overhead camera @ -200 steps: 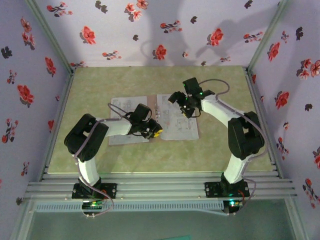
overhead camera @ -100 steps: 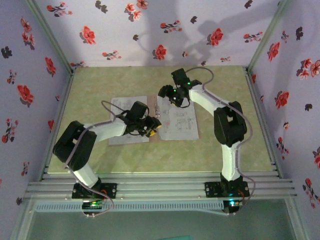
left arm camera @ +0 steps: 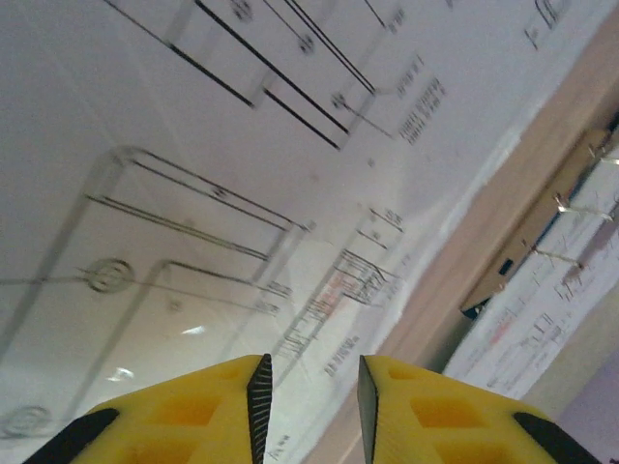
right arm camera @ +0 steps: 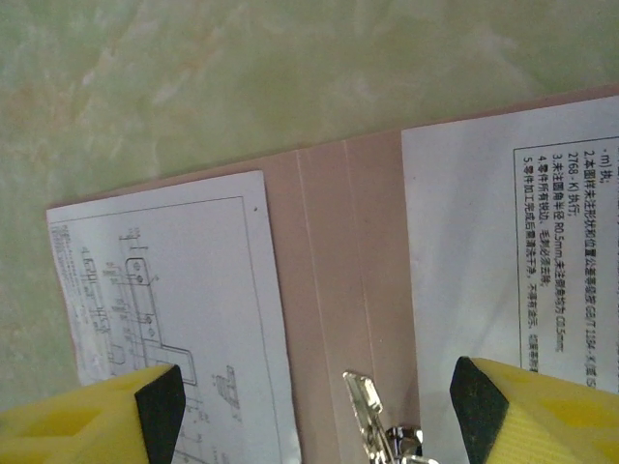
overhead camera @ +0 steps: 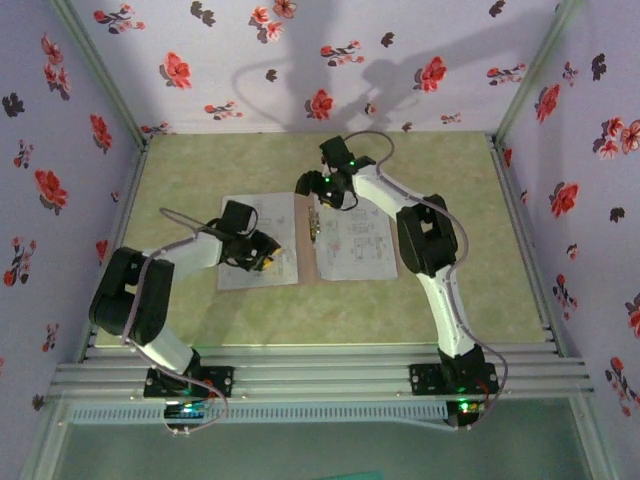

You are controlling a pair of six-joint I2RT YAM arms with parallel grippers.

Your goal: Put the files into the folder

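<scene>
**Files:** white sheets printed with fine line drawings and small text, lying flat inside the open folder. One sheet (overhead camera: 275, 215) covers the left half and another (overhead camera: 355, 245) covers the right half. The two sheets are apart, and the spine shows between them.

**Folder** (overhead camera: 306, 262): tan card, opened flat near the middle of the table, its long edges running left to right. A narrow tan border shows past the paper at the far edge. The creased spine lies bare.

**Metal clip** (overhead camera: 316, 225): silver, fixed on the spine strip just beside the inner edge of the right sheet. Thin wire prongs stand up from it in the left wrist view.

**Left gripper** (overhead camera: 266, 261): yellow fingers (left arm camera: 218, 411), low over the near part of the left sheet. The jaws stand a narrow gap apart with nothing between them, and printed lines show through the gap. Whether the tips touch the paper cannot be told.

**Right gripper** (overhead camera: 308, 188): reaches over the far end of the folder, above the spine. Its yellow fingers (right arm camera: 92, 420) are spread wide and hold nothing. Between them show the spine, the top of the clip and the inner edges of both sheets.

**Table** (overhead camera: 200, 170): pale green with a marbled pattern and metal rails along the near edge.

**Walls** (overhead camera: 230, 60): lilac, printed with red and dark flowers, on three sides.
</scene>
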